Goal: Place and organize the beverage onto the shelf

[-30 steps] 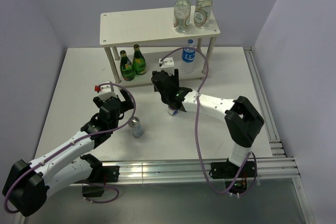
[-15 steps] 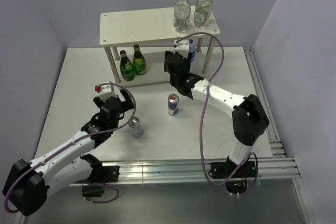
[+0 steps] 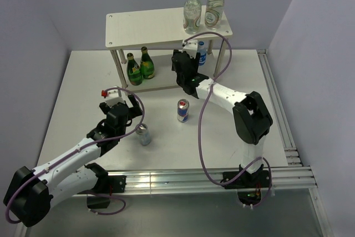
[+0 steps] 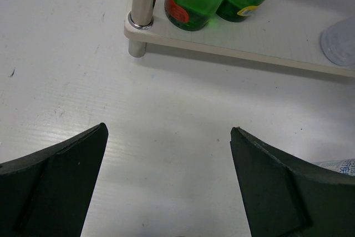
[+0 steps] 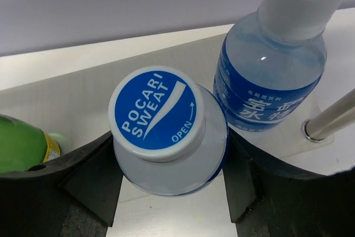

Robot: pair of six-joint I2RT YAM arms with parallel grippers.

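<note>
R gripper (image 5: pixel 169 166) fingers clamped on Pocari btl (image 5: pixel 158 109), over shelf (image 3: pixel 147 26) lower tier, just beside 2nd Pocari btl (image 5: pixel 272 76). L gripper (image 4: pixel 166 181) wide open above table (image 3: pixel 83 92), near silver can (image 3: pixel 143 134).

shelf (image 3: pixel 144 26): 1 | clear bottles (image 3: pixel 192 12): 2 | green bottles (image 3: pixel 133 71): 2 | blue-capped bottles (image 5: pixel 166 137): 2 | cans (image 3: pixel 182 110): 2 | drinks in all: 8 | arms (image 3: pixel 72 156): 2
</note>
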